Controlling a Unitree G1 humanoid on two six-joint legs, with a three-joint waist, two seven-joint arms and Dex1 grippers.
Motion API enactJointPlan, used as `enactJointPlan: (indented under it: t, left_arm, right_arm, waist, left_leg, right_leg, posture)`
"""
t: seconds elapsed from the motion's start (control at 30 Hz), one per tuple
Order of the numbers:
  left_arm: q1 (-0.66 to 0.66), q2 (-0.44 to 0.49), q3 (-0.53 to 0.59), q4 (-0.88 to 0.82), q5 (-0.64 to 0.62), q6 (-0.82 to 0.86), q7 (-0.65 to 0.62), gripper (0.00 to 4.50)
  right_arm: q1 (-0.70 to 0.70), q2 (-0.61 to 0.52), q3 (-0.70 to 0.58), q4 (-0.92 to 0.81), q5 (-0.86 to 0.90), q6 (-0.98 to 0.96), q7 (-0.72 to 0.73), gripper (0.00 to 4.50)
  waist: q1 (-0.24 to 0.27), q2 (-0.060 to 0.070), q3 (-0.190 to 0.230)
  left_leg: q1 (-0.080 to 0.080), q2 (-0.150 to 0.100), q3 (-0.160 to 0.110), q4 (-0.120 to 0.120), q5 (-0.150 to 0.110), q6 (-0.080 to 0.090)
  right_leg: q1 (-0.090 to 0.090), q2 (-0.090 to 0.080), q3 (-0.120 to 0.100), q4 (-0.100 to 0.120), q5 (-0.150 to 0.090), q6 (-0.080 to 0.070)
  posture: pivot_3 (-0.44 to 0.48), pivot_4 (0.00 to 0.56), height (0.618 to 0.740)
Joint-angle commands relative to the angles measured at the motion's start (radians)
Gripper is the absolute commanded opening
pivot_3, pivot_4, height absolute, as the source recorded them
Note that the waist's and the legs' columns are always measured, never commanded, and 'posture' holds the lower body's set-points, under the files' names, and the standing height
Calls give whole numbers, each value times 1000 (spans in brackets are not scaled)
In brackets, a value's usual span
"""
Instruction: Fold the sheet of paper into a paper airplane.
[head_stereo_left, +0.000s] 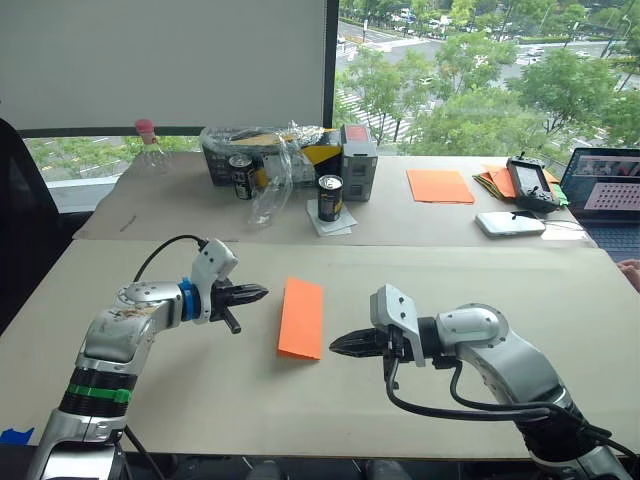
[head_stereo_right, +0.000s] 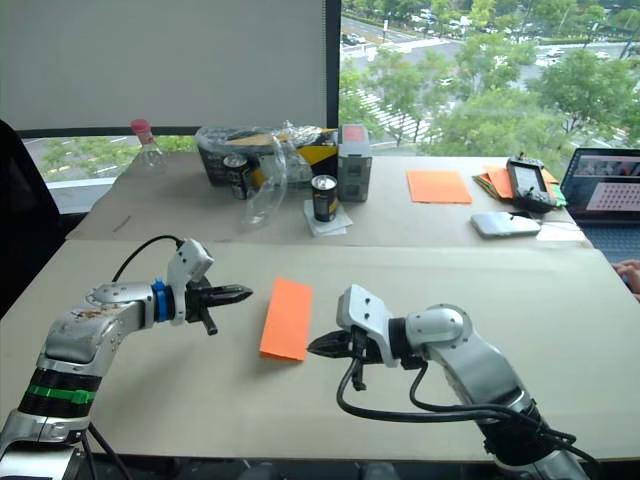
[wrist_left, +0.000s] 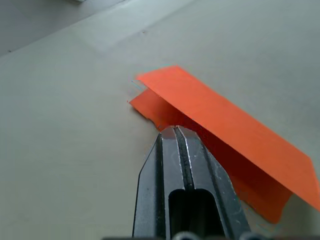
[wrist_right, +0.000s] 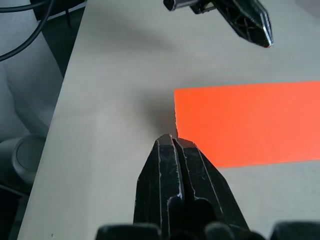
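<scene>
Table (head_stereo_left: 150, 400), cans (head_stereo_left: 330, 197) behind sheet of paper (head_stereo_left: 301, 317)

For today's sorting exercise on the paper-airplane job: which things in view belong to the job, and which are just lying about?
Belongs to the job:
- folded orange sheet
- left gripper, shut
- right gripper, shut

Lying about:
- flat orange sheet
- paper pile
- two cans
- bottle
- laptop
- phone

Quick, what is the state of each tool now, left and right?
Left tool: shut, holding nothing, beside the sheet of paper.
Right tool: shut, holding nothing, at the paper's near corner.
</scene>
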Motion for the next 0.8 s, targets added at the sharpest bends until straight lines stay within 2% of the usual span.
enactJointPlan:
  t: [0.03, 0.33, 0.47, 0.8]
  left_arm:
    - [-24, -40, -50, 0, 16, -43, 7, 0]
    - [-69, -185, -107, 25, -13, -52, 9, 0]
    - [-74, -227, -172, 55, 28, -82, 9, 0]
    - [-126, -379, -290, 259, 138, -180, 57, 0]
  right_arm:
    - [-35, -24, -21, -42, 15, 10, -18, 31]
    - [-97, -75, -44, -30, 9, 11, -55, 31]
    - [-128, -75, -46, -19, -12, 6, -92, 31]
    - [-215, -82, -66, -2, -21, 34, -157, 31]
  waist:
    - [3, 0, 0]
    - [-2, -1, 1]
    - [-2, -1, 1]
    - [4, -1, 1]
  left_leg:
    - [0, 0, 0, 1, 0, 0]
    - [-1, 0, 0, 1, 0, 0]
    - [-1, 0, 0, 1, 0, 0]
    - [-1, -1, 0, 2, 0, 0]
  right_leg:
    - [0, 0, 0, 0, 0, 0]
    - [0, 0, 0, 0, 0, 0]
    - [0, 0, 0, 1, 0, 0]
    - [1, 0, 0, 0, 0, 0]
  posture:
    - [0, 150, 715]
    - [0, 150, 715]
    - [0, 150, 715]
    - [0, 150, 715]
